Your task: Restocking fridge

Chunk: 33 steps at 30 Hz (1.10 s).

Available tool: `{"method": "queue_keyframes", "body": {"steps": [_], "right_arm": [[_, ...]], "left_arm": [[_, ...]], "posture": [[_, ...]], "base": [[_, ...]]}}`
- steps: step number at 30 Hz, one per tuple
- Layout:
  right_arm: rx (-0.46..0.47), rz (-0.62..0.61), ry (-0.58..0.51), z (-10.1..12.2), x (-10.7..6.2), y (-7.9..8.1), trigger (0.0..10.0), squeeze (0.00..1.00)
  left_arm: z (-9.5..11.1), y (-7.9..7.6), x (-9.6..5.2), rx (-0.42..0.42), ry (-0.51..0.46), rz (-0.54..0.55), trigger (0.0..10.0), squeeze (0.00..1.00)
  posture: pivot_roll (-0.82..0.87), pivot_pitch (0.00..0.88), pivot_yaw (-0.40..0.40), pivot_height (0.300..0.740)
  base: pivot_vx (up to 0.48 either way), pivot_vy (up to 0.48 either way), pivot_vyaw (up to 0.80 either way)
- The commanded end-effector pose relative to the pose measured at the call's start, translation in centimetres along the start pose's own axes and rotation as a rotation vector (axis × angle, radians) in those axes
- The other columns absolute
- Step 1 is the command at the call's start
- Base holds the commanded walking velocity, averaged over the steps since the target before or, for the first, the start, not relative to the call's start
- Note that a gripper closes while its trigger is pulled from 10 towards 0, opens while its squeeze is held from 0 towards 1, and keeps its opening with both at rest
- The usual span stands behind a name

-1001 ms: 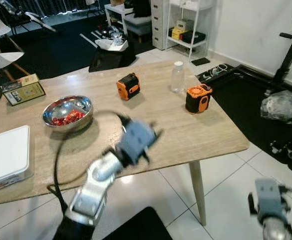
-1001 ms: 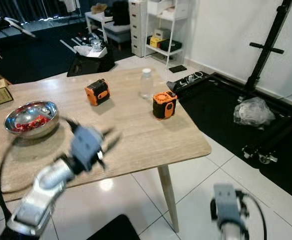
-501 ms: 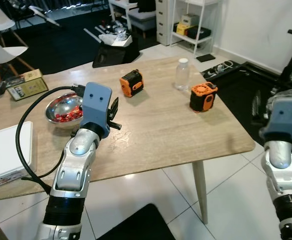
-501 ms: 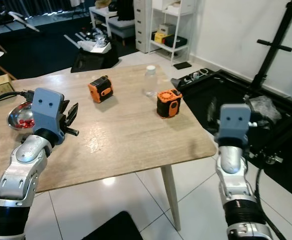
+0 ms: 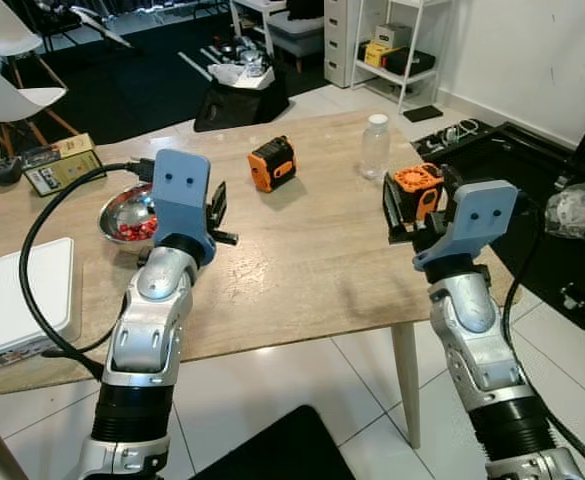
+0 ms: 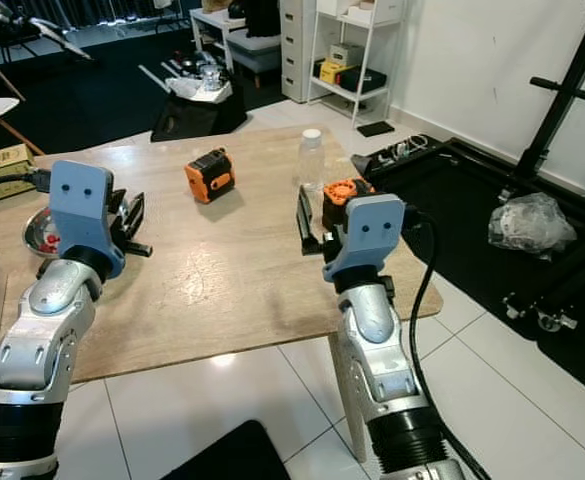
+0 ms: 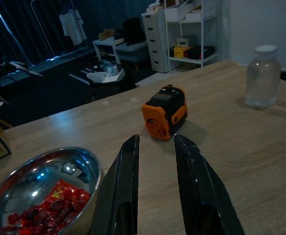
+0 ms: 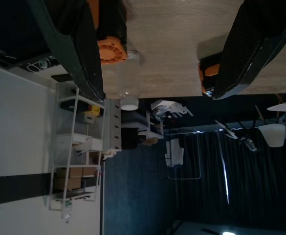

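A clear plastic bottle with a white cap stands on the far right part of the wooden table. Beside it lies an orange and black tape measure; a second one sits farther left. My left gripper hovers over the table next to a steel bowl of red pieces. Its fingers are slightly apart with nothing between them and point at the second tape measure. My right gripper is wide open in front of the first tape measure, holding nothing.
A white box lies at the table's left edge and a small cardboard box at the far left. A black bag, shelves and chairs stand beyond the table. A black stand and a plastic bag are on the floor to the right.
Both arms have risen in front of me. The right arm came up from low on the right to the table's right edge by the tape measure. The camera has also shifted.
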State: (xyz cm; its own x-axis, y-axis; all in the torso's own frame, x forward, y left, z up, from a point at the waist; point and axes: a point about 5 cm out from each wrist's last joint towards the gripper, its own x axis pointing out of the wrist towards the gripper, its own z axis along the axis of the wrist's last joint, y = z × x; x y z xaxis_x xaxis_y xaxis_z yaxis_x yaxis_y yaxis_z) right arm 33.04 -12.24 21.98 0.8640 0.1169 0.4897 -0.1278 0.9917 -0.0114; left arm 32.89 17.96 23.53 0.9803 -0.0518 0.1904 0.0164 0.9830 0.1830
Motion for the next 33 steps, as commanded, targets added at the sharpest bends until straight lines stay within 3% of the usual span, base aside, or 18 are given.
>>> {"method": "queue_keyframes", "body": {"steps": [1,14,33], "right_arm": [[0.0,0.011,0.011,0.08,-0.15,0.02,10.0,0.0],[-0.002,0.02,0.048,-0.12,-0.45,0.01,10.0,0.0],[-0.007,0.02,0.077,-0.43,-0.81,-0.2,10.0,0.0]], "left_arm": [[-0.47,-0.07,0.1,-0.008,0.021,0.019,10.0,0.04],[-0.32,-0.24,0.23,-0.022,0.013,0.023,10.0,0.02],[-0.24,-0.52,0.27,-0.022,0.004,0.021,10.0,0.0]], "posture": [[-0.06,0.085,0.054,0.74],[-0.06,0.074,0.052,0.74],[-0.06,0.08,0.054,0.74]], "base": [[0.394,-0.274,0.0],[0.389,-0.22,0.0],[0.0,0.0,0.0]]}}
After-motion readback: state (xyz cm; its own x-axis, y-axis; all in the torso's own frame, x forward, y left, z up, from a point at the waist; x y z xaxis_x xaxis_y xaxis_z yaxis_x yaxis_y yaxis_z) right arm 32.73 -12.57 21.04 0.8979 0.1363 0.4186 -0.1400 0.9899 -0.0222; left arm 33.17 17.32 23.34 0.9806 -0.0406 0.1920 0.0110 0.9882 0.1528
